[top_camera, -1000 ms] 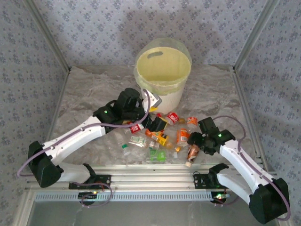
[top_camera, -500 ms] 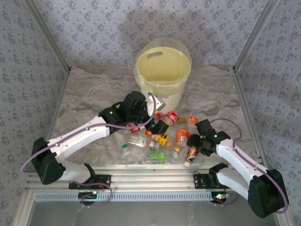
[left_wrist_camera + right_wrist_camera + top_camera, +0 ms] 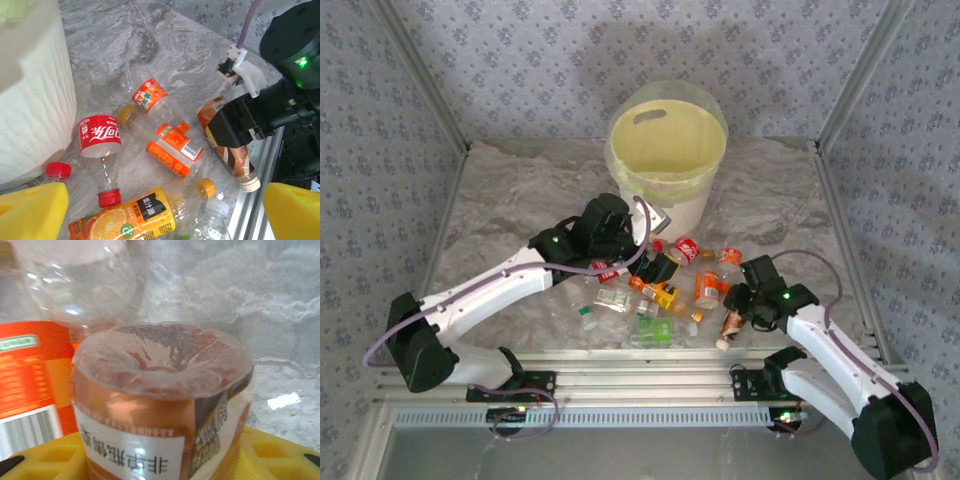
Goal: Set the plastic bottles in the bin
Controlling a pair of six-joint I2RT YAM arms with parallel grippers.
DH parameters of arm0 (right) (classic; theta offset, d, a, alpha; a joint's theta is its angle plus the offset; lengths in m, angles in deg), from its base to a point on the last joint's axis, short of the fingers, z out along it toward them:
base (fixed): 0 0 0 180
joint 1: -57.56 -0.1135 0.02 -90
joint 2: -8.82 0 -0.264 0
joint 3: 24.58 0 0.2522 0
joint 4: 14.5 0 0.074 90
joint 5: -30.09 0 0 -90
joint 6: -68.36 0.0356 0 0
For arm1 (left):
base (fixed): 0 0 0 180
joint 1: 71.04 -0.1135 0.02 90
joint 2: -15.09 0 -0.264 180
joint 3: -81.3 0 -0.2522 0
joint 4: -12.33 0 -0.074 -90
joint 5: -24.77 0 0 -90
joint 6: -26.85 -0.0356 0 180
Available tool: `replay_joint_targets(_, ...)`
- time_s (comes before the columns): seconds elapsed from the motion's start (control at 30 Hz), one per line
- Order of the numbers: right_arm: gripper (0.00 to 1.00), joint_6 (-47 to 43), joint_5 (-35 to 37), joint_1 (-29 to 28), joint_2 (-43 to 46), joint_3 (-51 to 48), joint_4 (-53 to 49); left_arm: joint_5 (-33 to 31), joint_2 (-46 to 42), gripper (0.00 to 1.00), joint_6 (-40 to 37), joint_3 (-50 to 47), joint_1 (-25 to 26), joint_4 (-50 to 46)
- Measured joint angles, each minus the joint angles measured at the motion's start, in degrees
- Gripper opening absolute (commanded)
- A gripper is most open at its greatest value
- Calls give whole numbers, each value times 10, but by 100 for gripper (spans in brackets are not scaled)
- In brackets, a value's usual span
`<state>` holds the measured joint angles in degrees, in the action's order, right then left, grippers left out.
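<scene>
- The bin [image 3: 666, 150] stands at the far side of the table [image 3: 510, 200], dead 12 o'clock from where the arms are bolted. It has a pale bag folded over its rim.
- The bottles [image 3: 665, 296] are lying on the table in a loose heap at 6 o'clock of the bin, between the two arms.
- The right gripper [image 3: 733, 312] is down at the 4 o'clock edge of the heap. Its yellow pads [image 3: 280, 455] are pressed against either side of a brown bottle [image 3: 160, 405], so I'd call it clamped on that one.
- That brown bottle lies on the table with its white cap [image 3: 721, 344] pointing to 6 o'clock, toward the rail [image 3: 620, 365].
- The left gripper [image 3: 657, 267] hangs over the 11 o'clock corner of the heap, close to the foot of the bin, jaws spread wide apart.
- Right below it a Coke bottle [image 3: 100, 135] lies just beside the bin wall, red cap toward 7 o'clock.
- At that one's 3 o'clock there's an orange-label bottle [image 3: 172, 150].
- At its 6 o'clock there's a juice bottle [image 3: 125, 217], sitting between the spread pads in the wrist view.
- A couple of green-label bottles [image 3: 655, 330] sit at the heap's 6 to 7 o'clock edge, near the rail.
</scene>
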<state>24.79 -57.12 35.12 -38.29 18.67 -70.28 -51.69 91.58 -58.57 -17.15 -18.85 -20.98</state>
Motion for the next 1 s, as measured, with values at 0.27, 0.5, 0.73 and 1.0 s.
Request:
replay_joint_targets(0.27, 49, -73, 50, 0, 33, 153, -42, -19, -57, 100, -2, -12, -27, 5)
replay_joint_targets(0.5, 48, -164, 71, 0, -4, 318, -22, -29, -119, 100, 10, -60, -74, 58)
replay_joint_targets(0.73, 47, -248, 71, 0, -103, 466, 30, -30, -168, 99, 36, -114, -114, 144)
replay_joint_targets(1.0, 47, -307, 54, -2, -228, 609, 93, -31, -176, 100, 54, -130, -130, 186)
